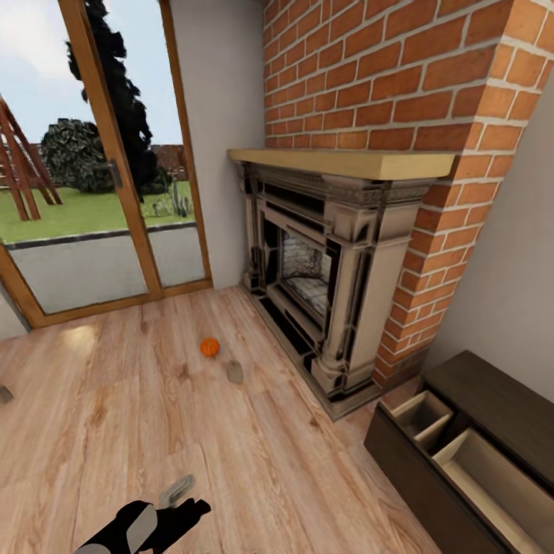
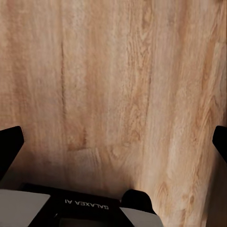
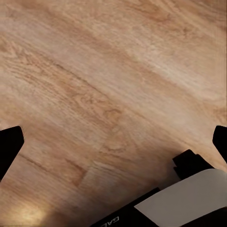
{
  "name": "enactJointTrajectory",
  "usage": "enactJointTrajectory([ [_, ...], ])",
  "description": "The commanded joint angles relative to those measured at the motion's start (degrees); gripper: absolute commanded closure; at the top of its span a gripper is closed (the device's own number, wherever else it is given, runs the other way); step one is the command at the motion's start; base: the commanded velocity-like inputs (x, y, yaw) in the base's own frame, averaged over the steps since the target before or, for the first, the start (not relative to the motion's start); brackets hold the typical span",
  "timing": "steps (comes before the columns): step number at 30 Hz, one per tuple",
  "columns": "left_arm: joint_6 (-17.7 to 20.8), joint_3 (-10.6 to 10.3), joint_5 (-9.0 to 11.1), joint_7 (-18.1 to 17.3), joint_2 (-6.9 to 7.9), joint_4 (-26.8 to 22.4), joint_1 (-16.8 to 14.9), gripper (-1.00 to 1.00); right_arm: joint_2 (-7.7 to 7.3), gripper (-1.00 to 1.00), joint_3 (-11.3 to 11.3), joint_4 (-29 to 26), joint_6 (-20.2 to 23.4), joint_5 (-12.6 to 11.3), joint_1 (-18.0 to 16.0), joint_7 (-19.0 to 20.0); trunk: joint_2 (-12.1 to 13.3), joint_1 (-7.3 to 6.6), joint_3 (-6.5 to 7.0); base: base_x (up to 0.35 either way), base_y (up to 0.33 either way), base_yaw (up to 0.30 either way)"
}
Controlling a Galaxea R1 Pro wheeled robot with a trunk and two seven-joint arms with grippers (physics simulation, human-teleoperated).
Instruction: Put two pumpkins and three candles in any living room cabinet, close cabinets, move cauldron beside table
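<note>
Pumpkin [image 1: 209, 347], small and bright orange, sits on the wooden floor [image 1: 115, 400] in front of the fireplace [image 1: 323, 269], with one beige candle [image 1: 235, 372] just beside it, apart from it and nearer the robot. Cabinet [image 1: 431, 462], long, low and dark brown, stands against the wall right of the brick chimney [image 1: 400, 77]; its near front is open, showing two pale compartments with nothing visible in them.

Writing: "GALAXEA AI" reads upside down on the left wrist housing; a partial "GAL" shows on the right wrist housing.

Surroundings: wood-framed glass door [image 1: 100, 177] at left, lawn beyond. Bare floor lies between robot, pumpkin and cabinet.

Left gripper [image 1: 173, 504] is well above the floor, pointing down; in its wrist view [image 2: 113, 142] the black fingertips [image 2: 9, 146] stand wide apart over bare planks. Right gripper [image 3: 113, 142] likewise faces bare floor, fingertips [image 3: 9, 144] spread, holding nothing.
</note>
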Motion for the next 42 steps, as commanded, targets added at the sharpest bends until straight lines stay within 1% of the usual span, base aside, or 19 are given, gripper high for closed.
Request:
enactJointTrajectory([
  [1,0.0,0.0,-0.01,0.0,0.0,0.0,0.0,-1.0,0.0,-1.0,0.0,0.01,0.0,0.0,0.0,0.0,0.0,0.0,-0.05,0.0,0.0,0.267],
  [21,-0.1,-0.05,-0.05,0.0,0.0,0.0,0.0,-1.0,-0.01,-1.0,0.08,-0.03,-0.02,0.04,0.0,0.06,0.0,0.0,-1.06,0.0,0.0,0.261],
  [24,-0.15,-0.06,-0.08,0.0,0.0,0.0,0.0,-1.0,-0.02,-1.0,2.27,-0.03,0.0,0.04,0.0,-0.07,0.0,0.0,-1.25,0.0,0.0,0.235],
  [26,-0.17,-0.05,-0.09,0.0,0.0,0.0,0.0,-1.0,-0.02,-1.0,4.65,-0.03,-0.05,0.02,-0.02,-0.32,0.0,0.0,-1.37,0.0,0.0,0.229],
  [28,-0.17,-0.06,-0.09,0.0,0.0,0.0,0.0,-1.0,-0.02,-1.0,6.15,-0.03,-0.07,0.01,-0.04,-0.48,0.0,0.0,-1.5,0.0,0.0,0.226],
  [32,-0.18,-0.05,-0.18,0.0,0.1,0.0,0.0,-1.0,-0.02,-1.0,7.09,-0.03,-0.08,0.0,-0.02,-0.59,0.0,0.0,-1.67,0.031,0.0,0.148],
  [35,-0.23,-0.06,-0.23,0.0,0.15,0.0,0.0,-1.0,-0.05,-1.0,7.32,-0.03,-0.08,0.04,-0.01,-0.6,0.0,0.0,-1.7,0.11,0.0,0.042],
  [38,-2.69,-0.07,-0.33,0.3,0.17,0.06,0.0,-1.0,-0.09,-1.0,7.48,-0.03,-0.11,0.08,0.0,-0.61,0.0,0.0,-1.71,0.247,0.0,0.011],
  [39,-4.13,-0.08,-0.34,1.22,0.17,0.35,0.0,-1.0,-0.1,-1.0,7.48,0.01,0.03,0.11,0.0,-0.72,0.0,0.0,-1.72,0.296,0.0,0.004],
  [41,-5.44,-0.09,-0.37,5.26,0.14,0.82,0.03,-1.0,-0.04,-1.0,7.47,0.03,0.25,0.16,-0.01,-1.97,0.0,0.0,-1.72,0.312,0.0,0.002],
  [42,-6.12,-0.12,-0.4,7.98,0.0,0.91,0.08,-1.0,-0.03,-1.0,7.47,0.01,0.32,0.16,-0.04,-3.45,0.0,0.0,-1.72,0.318,0.0,0.001],
])
